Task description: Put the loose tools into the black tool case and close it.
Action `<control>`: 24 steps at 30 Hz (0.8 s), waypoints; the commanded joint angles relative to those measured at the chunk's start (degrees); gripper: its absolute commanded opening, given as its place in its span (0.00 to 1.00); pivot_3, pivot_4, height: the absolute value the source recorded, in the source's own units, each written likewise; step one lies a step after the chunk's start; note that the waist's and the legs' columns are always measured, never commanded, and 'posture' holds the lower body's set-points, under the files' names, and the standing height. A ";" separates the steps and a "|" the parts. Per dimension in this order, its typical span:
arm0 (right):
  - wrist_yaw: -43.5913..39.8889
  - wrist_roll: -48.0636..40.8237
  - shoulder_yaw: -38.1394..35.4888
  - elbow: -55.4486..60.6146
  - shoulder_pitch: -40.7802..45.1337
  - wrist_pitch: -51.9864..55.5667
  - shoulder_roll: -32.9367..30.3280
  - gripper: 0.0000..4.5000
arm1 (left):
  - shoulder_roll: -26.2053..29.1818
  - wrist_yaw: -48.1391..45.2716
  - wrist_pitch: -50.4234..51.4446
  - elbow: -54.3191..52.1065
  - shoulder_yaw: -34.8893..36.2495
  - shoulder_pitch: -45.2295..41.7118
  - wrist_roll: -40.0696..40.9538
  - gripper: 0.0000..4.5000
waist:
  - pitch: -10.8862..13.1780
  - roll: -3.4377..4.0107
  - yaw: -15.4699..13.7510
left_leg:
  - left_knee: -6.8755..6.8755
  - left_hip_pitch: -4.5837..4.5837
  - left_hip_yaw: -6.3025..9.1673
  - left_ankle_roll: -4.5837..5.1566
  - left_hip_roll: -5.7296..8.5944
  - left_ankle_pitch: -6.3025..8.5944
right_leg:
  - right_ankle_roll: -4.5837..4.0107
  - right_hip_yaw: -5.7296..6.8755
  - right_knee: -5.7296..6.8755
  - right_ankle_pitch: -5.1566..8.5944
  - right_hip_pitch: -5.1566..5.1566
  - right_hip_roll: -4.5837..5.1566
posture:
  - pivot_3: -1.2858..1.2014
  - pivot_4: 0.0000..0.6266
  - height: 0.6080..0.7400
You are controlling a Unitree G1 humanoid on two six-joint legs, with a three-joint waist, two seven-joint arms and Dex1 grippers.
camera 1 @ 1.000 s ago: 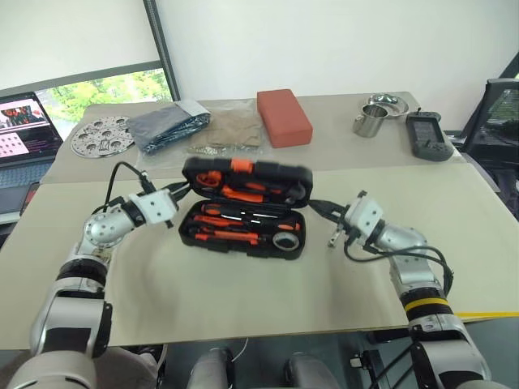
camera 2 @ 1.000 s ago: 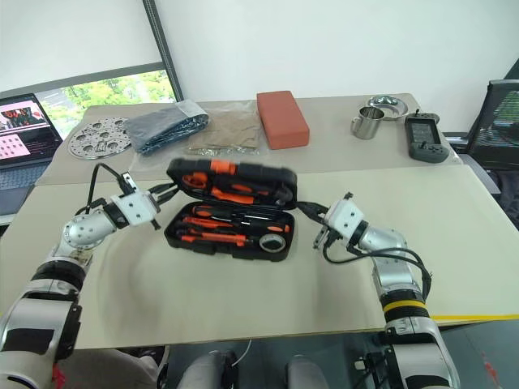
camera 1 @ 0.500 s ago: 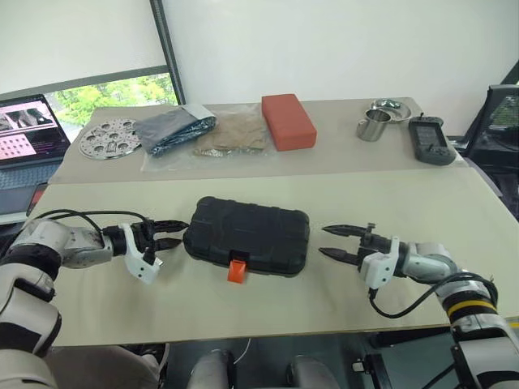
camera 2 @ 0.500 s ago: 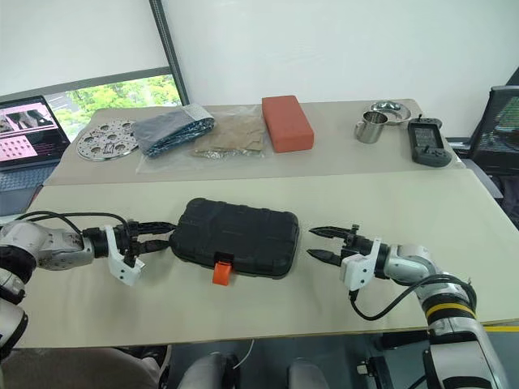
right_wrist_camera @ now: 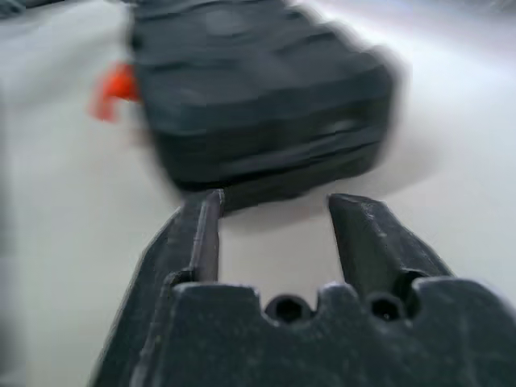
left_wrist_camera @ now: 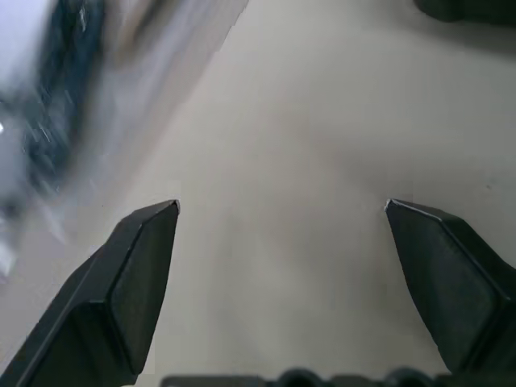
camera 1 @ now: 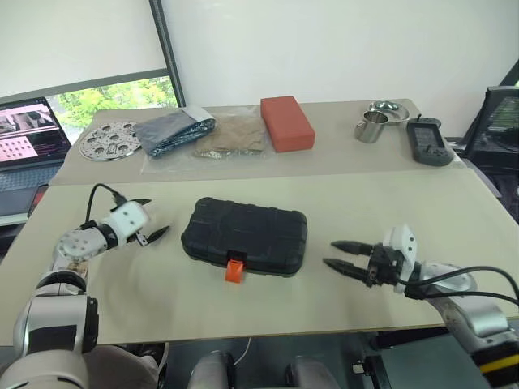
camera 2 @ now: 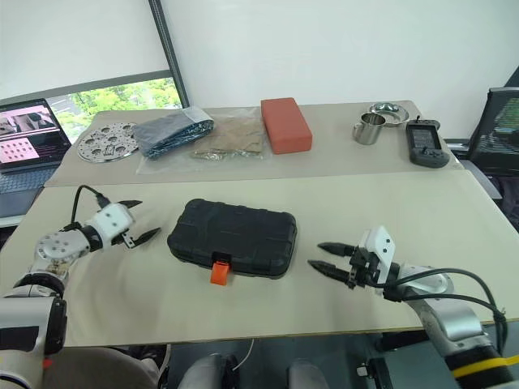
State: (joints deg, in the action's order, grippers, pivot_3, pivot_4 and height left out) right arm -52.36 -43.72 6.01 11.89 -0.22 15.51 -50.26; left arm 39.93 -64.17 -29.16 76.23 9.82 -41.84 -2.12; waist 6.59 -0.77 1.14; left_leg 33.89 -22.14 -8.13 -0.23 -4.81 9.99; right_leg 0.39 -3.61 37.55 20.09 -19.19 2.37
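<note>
The black tool case (camera 1: 243,234) lies shut in the middle of the near table, with its orange latch (camera 1: 236,270) sticking out at the front edge. The loose tools are out of view. Left of the case, a short gap away, my left gripper (camera 1: 154,216) has its fingers spread wide over bare table and nothing between them (left_wrist_camera: 282,210). My right gripper (camera 1: 331,252) points at the case's right end from a hand's width away. It is open and empty, and its wrist view shows the case (right_wrist_camera: 258,97) just ahead.
On the far table stand a red-orange block (camera 1: 285,122), a clear bag with dark cloth (camera 1: 173,132), a perforated metal disc (camera 1: 106,139), a metal cup (camera 1: 366,126), a bowl (camera 1: 388,107) and a black handheld device (camera 1: 424,139). A laptop (camera 1: 28,138) sits far left.
The case's lid, held up a second ago, has come down and the case lies shut. Both grippers have drawn back from it, and the left one has opened wide.
</note>
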 commanded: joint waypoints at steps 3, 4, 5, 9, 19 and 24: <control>-0.34 -1.66 -0.04 9.11 -0.65 9.96 0.11 0.03 | -1.98 -18.59 24.85 -12.15 -0.21 3.86 8.32 1.00 | 0.00 -0.03 -0.18 | 0.10 -0.11 0.08 0.00 0.02 0.00 | 0.04 0.03 0.00 0.02 -0.04 -0.05 | 0.52 0.24 1.00; 0.11 -0.46 0.78 9.13 -0.02 10.47 1.27 0.00 | -2.19 -21.12 28.81 -14.78 -0.92 4.62 9.37 0.94 | -0.02 -0.04 -0.22 | 0.11 -0.12 0.11 0.00 0.02 0.00 | 0.05 0.05 -0.01 0.03 -0.04 -0.06 | 0.52 0.24 1.00; 0.86 0.55 2.06 8.90 1.06 11.26 2.96 0.00 | -2.73 -23.31 31.62 -16.75 -2.03 5.16 9.76 0.91 | -0.05 -0.07 -0.24 | 0.13 -0.12 0.11 0.00 0.05 0.00 | 0.06 0.05 -0.02 0.03 -0.02 -0.06 | 0.52 0.24 1.00; 2.05 6.45 6.02 7.25 4.28 11.66 7.54 0.00 | -4.64 -24.83 34.17 -21.61 -5.63 6.08 8.93 0.61 | -0.11 -0.10 -0.59 | 0.18 -0.15 0.17 0.01 0.06 0.00 | 0.08 0.06 -0.03 0.04 -0.01 -0.10 | 0.52 0.24 1.00; 7.24 19.27 2.59 -5.99 11.96 3.93 15.58 0.00 | -5.11 -28.33 28.54 -35.27 -15.26 11.72 10.21 0.01 | -0.14 -0.07 -1.26 | 0.35 -0.25 0.20 0.18 0.10 0.11 | 0.23 0.06 -0.23 0.02 0.10 0.04 | 0.52 0.24 1.00; 11.88 26.63 -0.38 -16.05 16.75 -6.10 18.38 0.00 | -6.77 -27.87 29.52 -45.20 -16.48 14.60 12.84 0.01 | -0.14 -0.06 -0.86 | 0.32 -0.26 0.19 0.18 0.10 0.11 | 0.23 0.04 -0.27 0.01 0.09 0.04 | 0.52 0.24 1.00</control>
State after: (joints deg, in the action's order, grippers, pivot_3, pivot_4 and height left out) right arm -43.25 -19.98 8.94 -1.97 14.25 14.95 -32.53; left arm 34.04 -91.71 -0.65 34.80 -5.47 -28.21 9.39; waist 6.45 -0.84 0.28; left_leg 34.22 -22.39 -7.94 -0.05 -4.69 10.10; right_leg 0.62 -3.57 37.28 20.10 -19.09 2.41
